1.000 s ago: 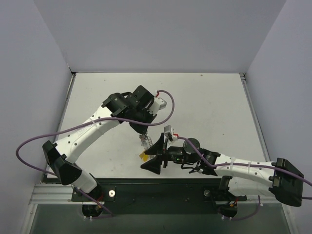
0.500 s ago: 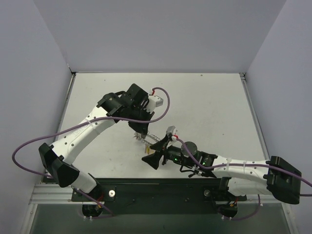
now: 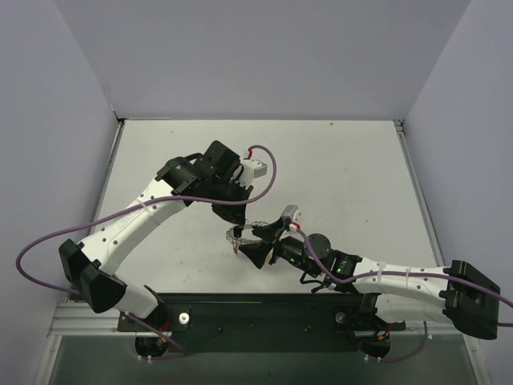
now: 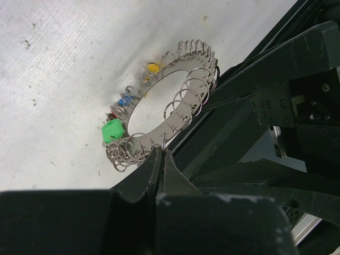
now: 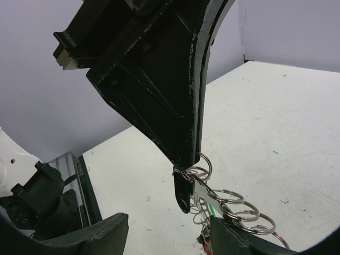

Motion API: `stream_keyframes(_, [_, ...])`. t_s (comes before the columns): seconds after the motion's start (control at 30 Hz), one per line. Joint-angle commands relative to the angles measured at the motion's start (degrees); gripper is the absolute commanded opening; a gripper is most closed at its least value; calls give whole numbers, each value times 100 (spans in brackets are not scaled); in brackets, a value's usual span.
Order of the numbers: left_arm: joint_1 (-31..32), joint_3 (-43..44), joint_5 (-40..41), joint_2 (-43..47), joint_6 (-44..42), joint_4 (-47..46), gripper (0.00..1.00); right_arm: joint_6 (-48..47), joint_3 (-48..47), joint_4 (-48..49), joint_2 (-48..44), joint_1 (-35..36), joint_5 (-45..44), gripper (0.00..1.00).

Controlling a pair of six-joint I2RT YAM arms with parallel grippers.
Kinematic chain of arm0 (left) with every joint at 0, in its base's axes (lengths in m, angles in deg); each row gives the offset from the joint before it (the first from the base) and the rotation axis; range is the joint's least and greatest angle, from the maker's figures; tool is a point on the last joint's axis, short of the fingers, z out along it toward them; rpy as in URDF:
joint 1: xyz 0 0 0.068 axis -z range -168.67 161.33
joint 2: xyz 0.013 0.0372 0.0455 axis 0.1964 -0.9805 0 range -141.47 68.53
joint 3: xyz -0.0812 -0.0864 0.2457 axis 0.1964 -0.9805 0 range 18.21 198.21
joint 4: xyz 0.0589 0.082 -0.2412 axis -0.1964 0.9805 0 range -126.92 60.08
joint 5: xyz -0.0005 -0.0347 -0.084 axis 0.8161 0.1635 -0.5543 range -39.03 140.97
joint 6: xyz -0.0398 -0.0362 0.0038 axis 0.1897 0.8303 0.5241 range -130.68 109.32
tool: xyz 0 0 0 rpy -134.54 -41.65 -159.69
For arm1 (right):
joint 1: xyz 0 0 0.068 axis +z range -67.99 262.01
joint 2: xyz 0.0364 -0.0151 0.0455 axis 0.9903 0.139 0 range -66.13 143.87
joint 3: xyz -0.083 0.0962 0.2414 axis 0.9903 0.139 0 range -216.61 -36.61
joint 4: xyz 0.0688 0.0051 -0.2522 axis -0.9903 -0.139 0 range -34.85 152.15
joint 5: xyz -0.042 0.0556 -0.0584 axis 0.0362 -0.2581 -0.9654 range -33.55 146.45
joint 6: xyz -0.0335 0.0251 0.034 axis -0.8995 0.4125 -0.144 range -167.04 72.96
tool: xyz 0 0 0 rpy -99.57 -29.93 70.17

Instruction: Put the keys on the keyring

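Observation:
The keyring (image 4: 178,109) is a flat silvery ring whose rim carries many small wire loops. It hangs tilted above the table, near the front middle in the top view (image 3: 243,233). Keys with green (image 4: 112,131), blue (image 4: 125,101) and yellow (image 4: 153,68) heads hang on its far rim. My left gripper (image 4: 161,151) is shut on the near rim, and it reaches down from above in the right wrist view (image 5: 192,164). My right gripper (image 3: 255,241) is open just beside the ring. Its fingers (image 5: 85,236) straddle the space below the ring (image 5: 239,210).
The white table (image 3: 337,176) has grey walls on three sides. A black rail (image 3: 264,309) and the arm bases run along the near edge, close behind the right gripper. Purple cables (image 3: 48,241) loop off both arms.
My right gripper has moved toward the far side and slightly down, close against the ring. My left gripper has shifted slightly left, still holding the ring, and the yellow key no longer shows in the top view.

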Motion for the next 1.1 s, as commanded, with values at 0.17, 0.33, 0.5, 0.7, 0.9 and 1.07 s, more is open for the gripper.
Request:
stream_keyframes(0.17, [-46, -70, -579, 297, 158, -580, 0, -141, -72, 640, -2, -8, -212, 54])
stream_keyframes(0.33, [-46, -105, -641, 350, 220, -659, 0, -97, -143, 754, 113, -52, -256, 47])
stream_keyframes(0.5, [-38, -167, -693, 385, 273, -729, 0, -27, -204, 842, 148, -131, -247, 47])
stream_keyframes(0.7, [-29, -211, -833, 394, 395, -931, 0, 43, -318, 781, 201, -167, -545, 42])
stream_keyframes(0.9, [-20, -351, -974, 411, 545, -1098, 0, 193, -336, 1114, 376, -211, -608, 40])
stream_keyframes(1.07, [-20, -431, -1001, 429, 572, -1169, 0, 280, -406, 1141, 464, -254, -590, 24])
